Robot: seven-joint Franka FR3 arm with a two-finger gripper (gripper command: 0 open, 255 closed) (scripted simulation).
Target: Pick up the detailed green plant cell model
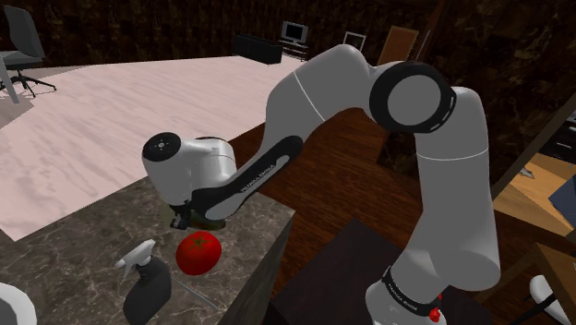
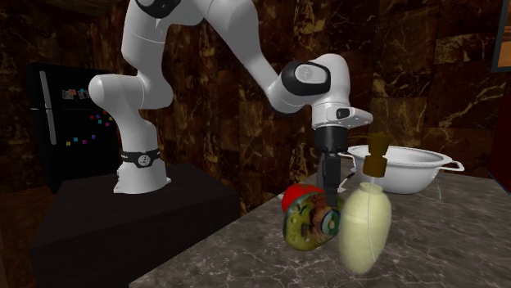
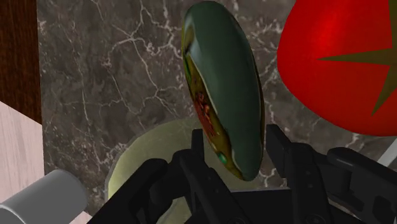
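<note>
Reading the second exterior view from the left, the shiny red tomato (image 2: 300, 195) sits at about eleven o'clock of the green, oval plant cell model with a mottled cut face (image 2: 308, 226), touching it or nearly so. The model seems to rest, tilted, on the dark veined marble counter (image 2: 246, 262). The all-black gripper (image 2: 330, 206) comes straight down onto its three o'clock side. Just beside the model at three o'clock stands a pale yellowish rounded bottle with a brown top (image 2: 365, 227). Beyond it, at about one o'clock, is a white two-handled bowl (image 2: 405, 170).

In the wrist view the model (image 3: 226, 95) stands on edge between the fingers (image 3: 278, 149), which appear pressed against both its faces, pinching its near end.

It looks like a stiff, glossy shell, probably light and not squashy, but slippery. Its domed back could squirt out of a pinch, and the lumpy cut face may be delicate. A hold across the thin section, nearer the middle, seems safest.

Count: one cell model, one tomato, two bottles, one bowl.
</note>
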